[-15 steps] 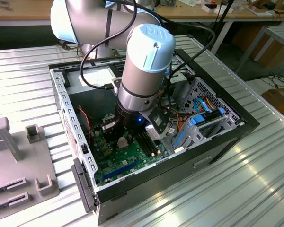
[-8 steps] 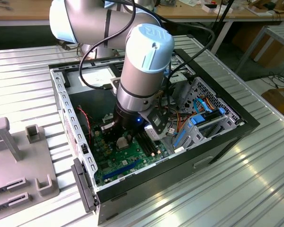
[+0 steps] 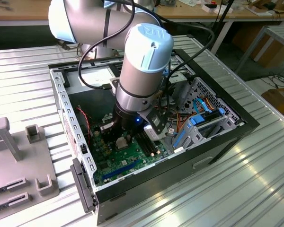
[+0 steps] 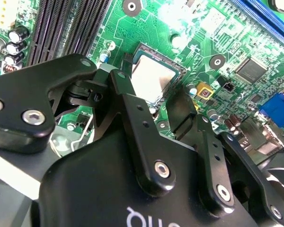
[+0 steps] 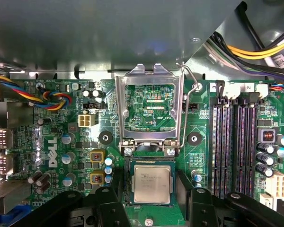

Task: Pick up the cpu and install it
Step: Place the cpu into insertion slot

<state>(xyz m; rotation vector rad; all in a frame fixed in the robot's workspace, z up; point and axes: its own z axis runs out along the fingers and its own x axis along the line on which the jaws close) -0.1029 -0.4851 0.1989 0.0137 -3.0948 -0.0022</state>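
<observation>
Cpu (image 5: 152, 184): lay flat in its socket, mid-motherboard (image 5: 52, 142). Placement judged done, but the retention frame (image 5: 149, 113) stood raised and unlatched. Tool (image 4: 150, 92): half open, straddling the chip, holding nothing. Computer case (image 3: 146, 182): open, mid-surface (image 3: 255, 189), ribbed metal. Wooden benches (image 3: 19, 9) beyond.

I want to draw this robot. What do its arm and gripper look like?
The arm is made of silver-grey tubes with light blue round caps and black cables looping alongside. The gripper is black, with jointed fingers, silver screws and white lettering.
</observation>
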